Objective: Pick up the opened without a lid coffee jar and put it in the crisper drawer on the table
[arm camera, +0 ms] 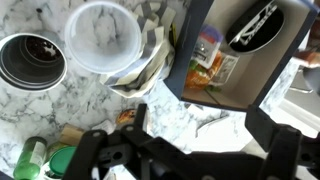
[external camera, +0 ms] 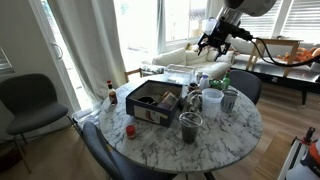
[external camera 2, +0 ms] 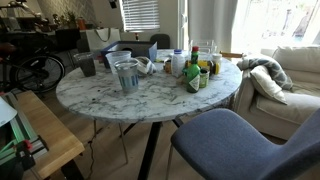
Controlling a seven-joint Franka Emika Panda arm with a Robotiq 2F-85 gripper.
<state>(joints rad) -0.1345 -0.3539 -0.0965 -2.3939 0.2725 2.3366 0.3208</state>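
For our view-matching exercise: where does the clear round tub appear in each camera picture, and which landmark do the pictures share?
In an exterior view: the clear round tub stands on the table, right of centre.
In an exterior view: it stands left of centre, toward the back.
Wrist view: it is at the top, beside the open jar.
Shared landmark: the marble tabletop.

pincer (arm camera: 193,163) blurred, dark box (arm camera: 238,62) edge-cropped

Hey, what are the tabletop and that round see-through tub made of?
The tabletop looks like polished white marble, or a marble-look laminate: grey veins, soft sheen. The round tub seems to be clear plastic: the veining shows through its base.
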